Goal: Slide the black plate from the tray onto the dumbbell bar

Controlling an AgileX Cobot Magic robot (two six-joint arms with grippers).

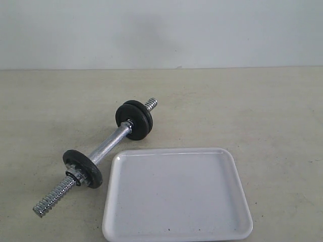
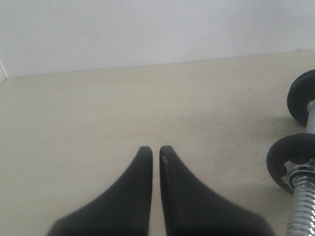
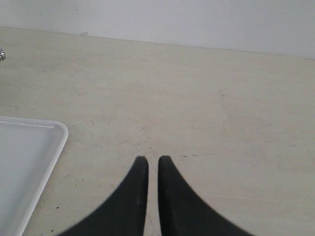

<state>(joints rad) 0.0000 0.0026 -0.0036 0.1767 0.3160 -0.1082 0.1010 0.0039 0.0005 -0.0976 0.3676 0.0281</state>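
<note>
Though neither arm shows in the exterior view, each wrist camera looks along its own fingers. The left gripper (image 2: pixel 152 152) has its black fingers drawn together, only a thin slit between the tips, clamping nothing. The right gripper (image 3: pixel 153 161) is likewise closed and empty over the beige table (image 3: pixel 206 98).

Nearest in the exterior view, the white tray (image 1: pixel 176 201) lies flat on the table. Just beside its left rim the dumbbell bar (image 1: pixel 107 147) lies slantwise, its threaded end (image 1: pixel 50 197) pointing front-left. A single black plate (image 1: pixel 82 168) sits on the bar near that end, a metal collar (image 1: pixel 72 176) against its outer face. Farther along, past the chrome middle, a pair of black plates (image 1: pixel 134 119) stand face to face. All three plates are on the bar; which one is the task's cannot be told. A pale wall (image 1: pixel 161 30) stands behind.
</note>
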